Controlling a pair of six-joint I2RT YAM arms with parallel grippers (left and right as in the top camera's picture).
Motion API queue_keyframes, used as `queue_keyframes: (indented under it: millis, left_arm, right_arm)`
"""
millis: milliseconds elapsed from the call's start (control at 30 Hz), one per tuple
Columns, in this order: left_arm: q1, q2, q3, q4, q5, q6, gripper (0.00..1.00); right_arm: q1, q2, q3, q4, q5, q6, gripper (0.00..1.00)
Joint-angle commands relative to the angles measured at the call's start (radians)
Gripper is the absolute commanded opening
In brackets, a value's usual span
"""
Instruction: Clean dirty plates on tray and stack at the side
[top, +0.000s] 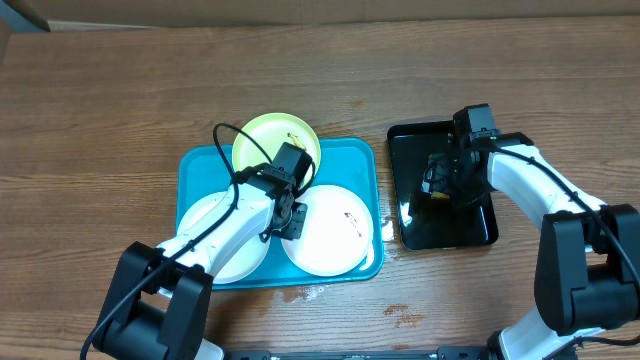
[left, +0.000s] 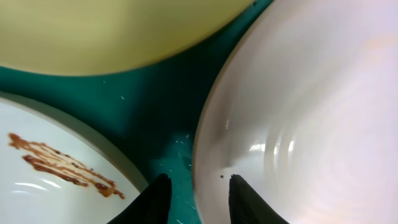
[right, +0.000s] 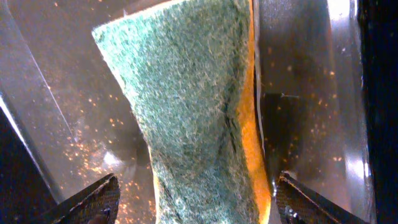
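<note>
The turquoise tray (top: 200, 165) holds three dirty plates: a yellow-green one (top: 270, 145) at the back, a white one (top: 215, 240) on the left and a white one (top: 330, 235) on the right. My left gripper (top: 288, 215) hangs low between them. In the left wrist view it (left: 199, 179) is open and straddles the rim of the right white plate (left: 311, 112), with tray floor (left: 161, 106) showing beside the left finger. A brown smear (left: 59, 165) marks the other white plate (left: 37, 193). My right gripper (right: 198, 180) is open around a green and orange sponge (right: 186, 106).
The glossy black tray (top: 470, 230) stands right of the turquoise one, with my right gripper (top: 440, 185) low over it. Wet spots (top: 405, 315) lie on the wooden table near its front edge. Bare wood stretches behind and left of the trays.
</note>
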Motion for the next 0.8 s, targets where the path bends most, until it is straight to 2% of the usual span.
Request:
queue_keyframes:
  millis: [0,233,467,600,700,767]
  left_arm:
    - [-0.001,0.009,0.008,-0.001,0.047,-0.087,0.31]
    - [-0.001,0.009,0.005,0.050,0.047,-0.087,0.29]
    - [-0.001,0.009,0.005,0.056,0.029,-0.087,0.29]
    - [-0.001,0.009,0.005,0.056,0.029,-0.087,0.29]
    - [-0.001,0.009,0.005,0.058,0.029,-0.087,0.29]
    - [-0.001,0.009,0.005,0.058,0.029,-0.087,0.30]
  right_arm:
    - [0.002,-0.029,0.016,-0.018,-0.003,-0.003,0.81]
    - [0.002,-0.026,0.014,-0.048,-0.002,0.001,0.78]
    - [0.002,-0.023,0.014,0.073,0.032,0.000,0.76]
    - [0.002,-0.021,0.014,0.066,0.032,0.000,0.76]
    - [0.002,-0.021,-0.009,0.067,0.031,0.001,0.69]
    - [0.002,-0.021,-0.027,0.071,0.031,0.001,0.58]
